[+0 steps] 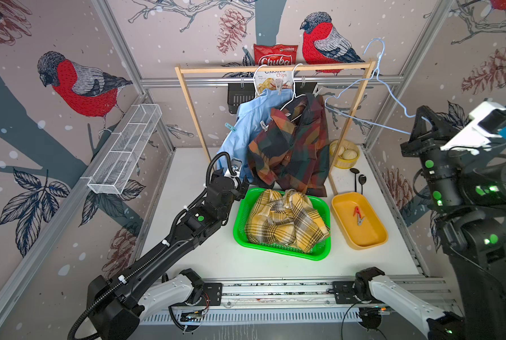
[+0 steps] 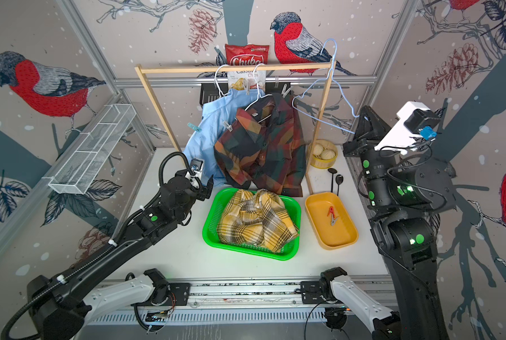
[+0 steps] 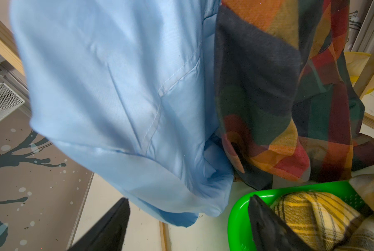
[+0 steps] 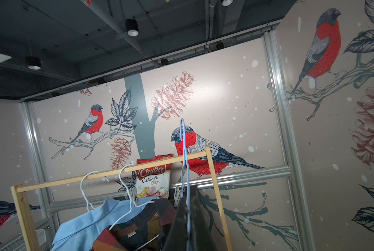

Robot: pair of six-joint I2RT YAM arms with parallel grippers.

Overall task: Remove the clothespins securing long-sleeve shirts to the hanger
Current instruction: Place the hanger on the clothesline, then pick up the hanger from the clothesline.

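A light blue shirt (image 1: pixel 246 126) and a dark plaid shirt (image 1: pixel 293 150) hang on white hangers (image 1: pixel 294 91) from the wooden rack (image 1: pixel 216 70). A teal clothespin (image 1: pixel 229 127) grips the blue shirt and a pale grey clothespin (image 1: pixel 263 125) grips the dark plaid shirt. Another grey clothespin (image 1: pixel 280 88) sits higher on a hanger. The yellow plaid shirt (image 1: pixel 287 223) lies in the green basket (image 1: pixel 240 235). A red clothespin (image 1: pixel 357 212) and a grey one lie in the yellow tray (image 1: pixel 363 241). My left gripper (image 3: pixel 189 201) is open below the blue shirt's hem (image 3: pixel 177 217). My right gripper (image 4: pixel 187 208) is shut on an empty blue hanger (image 4: pixel 184 152), raised right of the rack.
A white wire shelf (image 1: pixel 125 150) juts from the left wall. A chips bag (image 1: pixel 275 59) hangs behind the rack. A bamboo steamer (image 1: pixel 344 153) and two black spoons (image 1: pixel 359 179) sit at the back right, beside the rack's right post (image 1: pixel 352 117).
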